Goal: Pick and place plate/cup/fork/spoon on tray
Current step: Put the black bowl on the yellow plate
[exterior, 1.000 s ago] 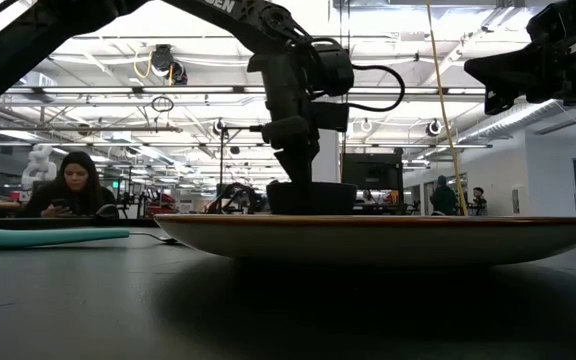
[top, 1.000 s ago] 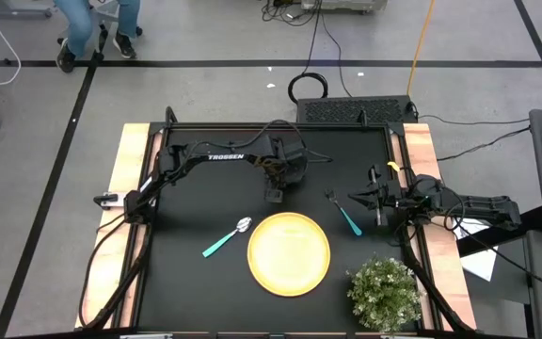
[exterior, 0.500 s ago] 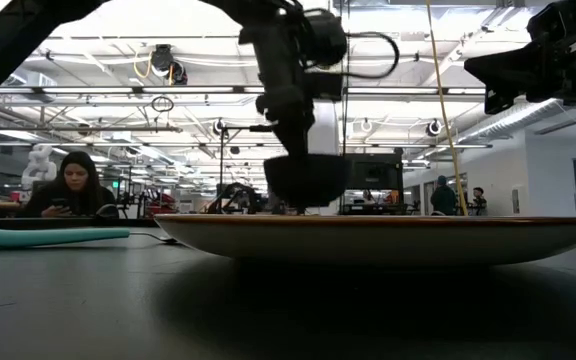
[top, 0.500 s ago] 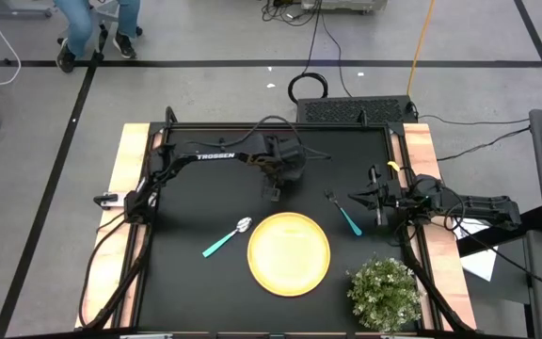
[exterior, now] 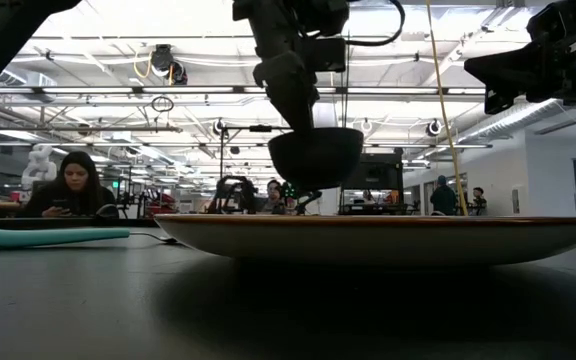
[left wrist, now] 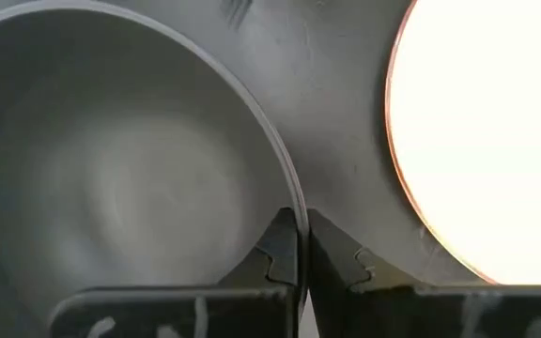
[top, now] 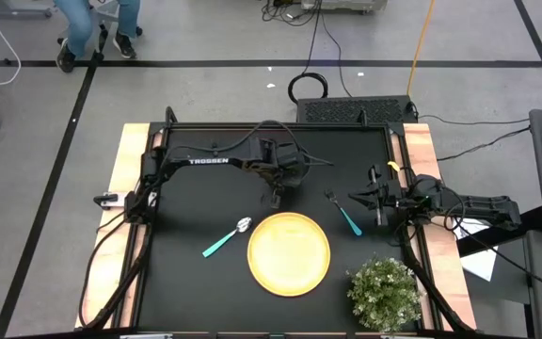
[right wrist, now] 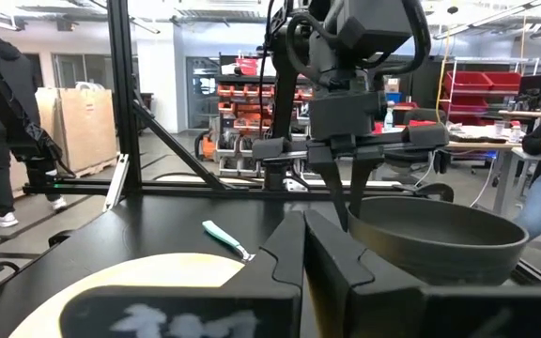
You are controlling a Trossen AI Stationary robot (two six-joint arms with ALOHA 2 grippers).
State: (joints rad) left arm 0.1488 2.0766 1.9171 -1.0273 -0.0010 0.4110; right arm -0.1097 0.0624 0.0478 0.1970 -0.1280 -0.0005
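The cup, a small dark bowl, hangs in the air just beyond the far edge of the tray, a round yellow dish lying flat on the black table. My left gripper is shut on the cup and points steeply down. The spoon lies on the table left of the tray. The fork lies to the tray's right. My right gripper waits at the table's right side, shut on nothing, pointing level toward the left. My left gripper pinches the cup's rim, with one finger inside the bowl and the other outside its wall. The fingers come from above, slanting down. The cup hangs below them, opening up and slightly tilted, clear of table and tray.
A potted plant stands at the near right corner, beside the tray. Bare black tabletop lies left of and beyond the spoon. Wooden side rails border the table. A person sits in the room behind.
My left gripper has risen, still shut on the cup's rim. The cup, which stood on the table behind the tray, is now lifted clear and hangs above the level of the tray's rim.
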